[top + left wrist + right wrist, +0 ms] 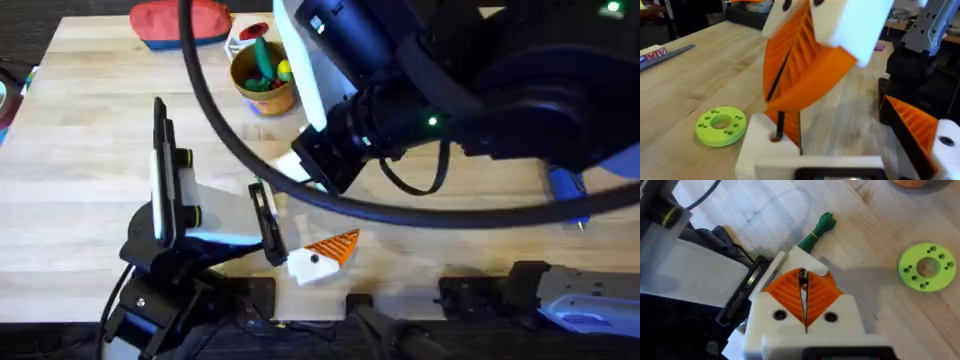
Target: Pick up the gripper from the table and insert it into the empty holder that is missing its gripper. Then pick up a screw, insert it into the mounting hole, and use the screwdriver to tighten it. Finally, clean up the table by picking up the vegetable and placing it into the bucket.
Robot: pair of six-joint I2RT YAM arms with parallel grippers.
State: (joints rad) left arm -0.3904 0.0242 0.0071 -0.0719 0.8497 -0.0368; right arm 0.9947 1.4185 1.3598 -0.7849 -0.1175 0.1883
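Ribbed orange wedge gripper (335,245) beside white angular holder (308,265).

You're looking at a robotics lab or workshop bench: a pale wood plank tabletop (90,130) with black arm bases clamped along its near edge, loose cabling (230,140), a lime-green printed disc (721,125), and a cluttered room with metal-legged furniture behind.
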